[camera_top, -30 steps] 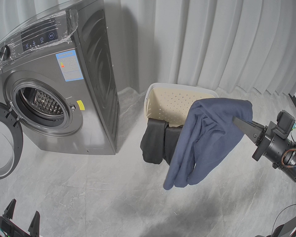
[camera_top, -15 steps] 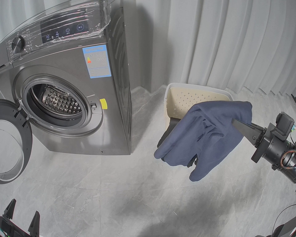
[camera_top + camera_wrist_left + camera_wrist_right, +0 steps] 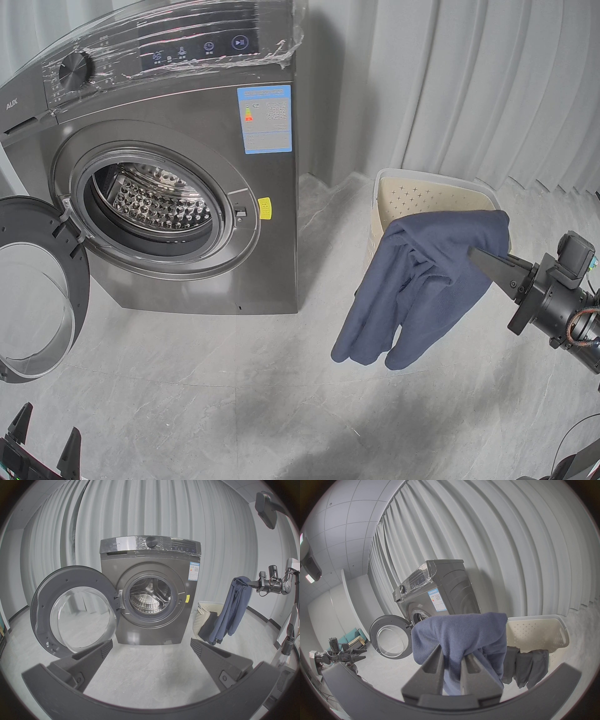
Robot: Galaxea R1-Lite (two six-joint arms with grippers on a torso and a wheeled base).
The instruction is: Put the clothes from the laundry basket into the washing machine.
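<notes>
One navy garment (image 3: 425,275) is hanging clear of the floor (image 3: 219,387), pinched at a bunched top fold by the right gripper (image 3: 452,659), its jaws closing narrow on the cloth. Garment and gripper are sitting to the right of the washing machine (image 3: 269,250), well apart from its front, w/ the cloth's loose ends dangling approx. level w/ the machine's base. Laundry basket (image 3: 437,175) is standing near the machine's right side, by the curtain (image 3: 469,81), directly behind the hanging garment. Dark clothes (image 3: 207,627) are draping over the basket's rim on the side facing me, trailing down its outer wall. Machine's round door (image 3: 25,219) is standing swung fully open to the left of the port, and the steel drum (image 3: 162,203) is showing through the opening. Left gripper (image 3: 149,642) is sitting low in front of the machine, opp. the door and port, fingers spread wide and holding nothing.
</notes>
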